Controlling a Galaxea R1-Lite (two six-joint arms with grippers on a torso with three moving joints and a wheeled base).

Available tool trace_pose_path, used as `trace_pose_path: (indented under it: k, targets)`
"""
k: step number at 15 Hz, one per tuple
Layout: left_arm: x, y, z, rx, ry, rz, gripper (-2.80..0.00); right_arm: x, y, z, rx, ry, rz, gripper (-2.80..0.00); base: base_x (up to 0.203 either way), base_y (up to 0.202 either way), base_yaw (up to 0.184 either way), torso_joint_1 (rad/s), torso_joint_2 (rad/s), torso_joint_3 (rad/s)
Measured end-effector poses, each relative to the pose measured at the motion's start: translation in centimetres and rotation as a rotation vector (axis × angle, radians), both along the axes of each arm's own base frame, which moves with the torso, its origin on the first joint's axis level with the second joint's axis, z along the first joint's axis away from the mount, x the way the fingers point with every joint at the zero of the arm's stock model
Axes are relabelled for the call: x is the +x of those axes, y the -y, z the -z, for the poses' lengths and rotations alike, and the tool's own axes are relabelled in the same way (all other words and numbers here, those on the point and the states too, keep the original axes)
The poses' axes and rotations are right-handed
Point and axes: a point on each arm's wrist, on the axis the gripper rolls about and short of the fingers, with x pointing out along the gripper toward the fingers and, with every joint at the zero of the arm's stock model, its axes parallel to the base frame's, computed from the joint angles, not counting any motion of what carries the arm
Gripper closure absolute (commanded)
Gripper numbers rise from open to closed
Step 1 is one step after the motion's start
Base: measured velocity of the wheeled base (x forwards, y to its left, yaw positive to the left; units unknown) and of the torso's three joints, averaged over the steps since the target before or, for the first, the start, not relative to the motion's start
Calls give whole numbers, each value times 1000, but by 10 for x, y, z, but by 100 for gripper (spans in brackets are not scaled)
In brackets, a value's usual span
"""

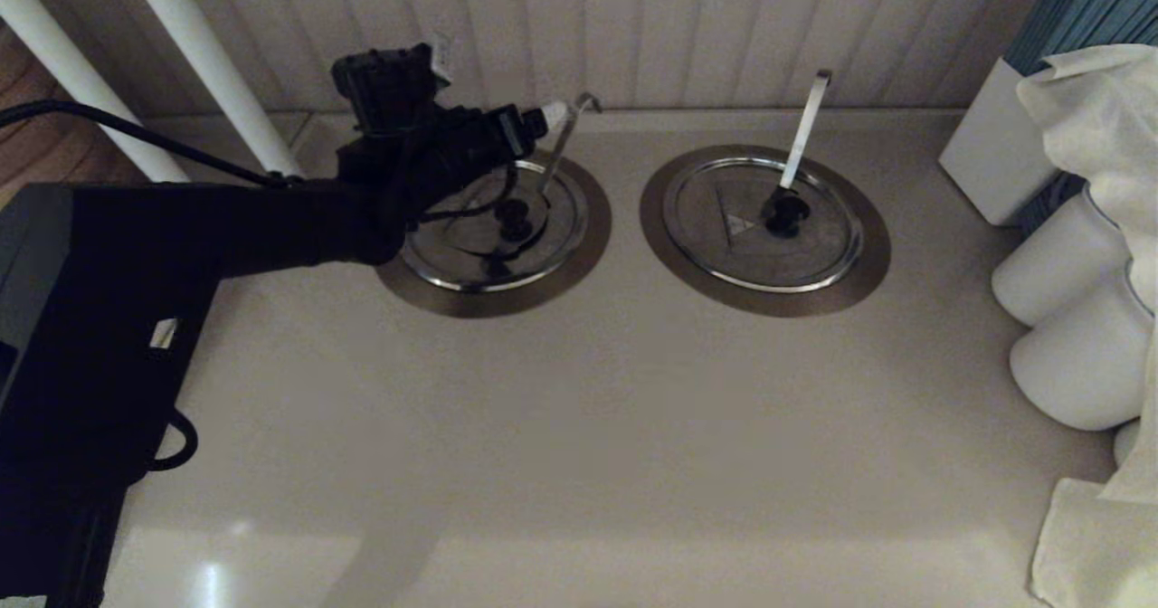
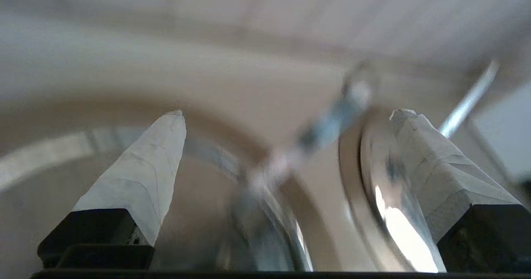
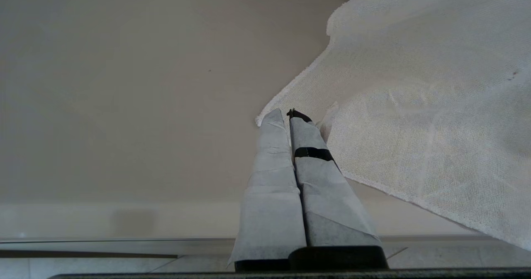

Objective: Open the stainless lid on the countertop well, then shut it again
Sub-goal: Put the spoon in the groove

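The stainless lid (image 1: 470, 246) lies flat in the countertop well (image 1: 543, 296) at the back left, its black knob (image 1: 514, 214) at the centre. The slim hook-tipped handle (image 1: 568, 133) rises through the lid's far edge. My left gripper (image 1: 543, 124) hovers over the back of this lid, open and holding nothing. In the left wrist view the blurred handle (image 2: 332, 119) crosses between the two white fingers (image 2: 161, 154), with the lid's rim (image 2: 290, 229) below. My right gripper (image 3: 286, 115) is shut and empty, low over the counter beside a white cloth (image 3: 423, 104); the head view does not show it.
The twin lid (image 1: 724, 237) with its broader white handle (image 1: 805, 128) sits in the right well. White cylinders (image 1: 1077, 355), a draped cloth (image 1: 1095, 119) and a blue-and-white box (image 1: 995, 147) crowd the right edge. Two white poles (image 1: 208, 65) stand at the back left.
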Motion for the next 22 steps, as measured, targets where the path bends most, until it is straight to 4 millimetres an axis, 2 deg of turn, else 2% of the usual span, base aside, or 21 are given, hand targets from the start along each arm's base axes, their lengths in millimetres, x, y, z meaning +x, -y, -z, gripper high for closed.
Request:
trace_pose_path:
  k: [2,4,6,9,12,18,22]
  targets:
    - [-5,10,4,-9,-71,53,-280,0,0,0,0,0,0,0,0,0,0,0,0,0]
    - [-7,21,7,-36,-41,84,-280,0,0,0,0,0,0,0,0,0,0,0,0,0]
    - [-6,26,18,-40,25,102,-280,0,0,0,0,0,0,0,0,0,0,0,0,0]
    - [-5,32,36,119,209,89,-280,0,0,0,0,0,0,0,0,0,0,0,0,0]
    - [3,33,52,238,273,45,-280,0,0,0,0,0,0,0,0,0,0,0,0,0]
    - [28,35,64,227,250,-59,-280,0,0,0,0,0,0,0,0,0,0,0,0,0]
    - [37,32,75,241,220,-64,-280,0,0,0,0,0,0,0,0,0,0,0,0,0]
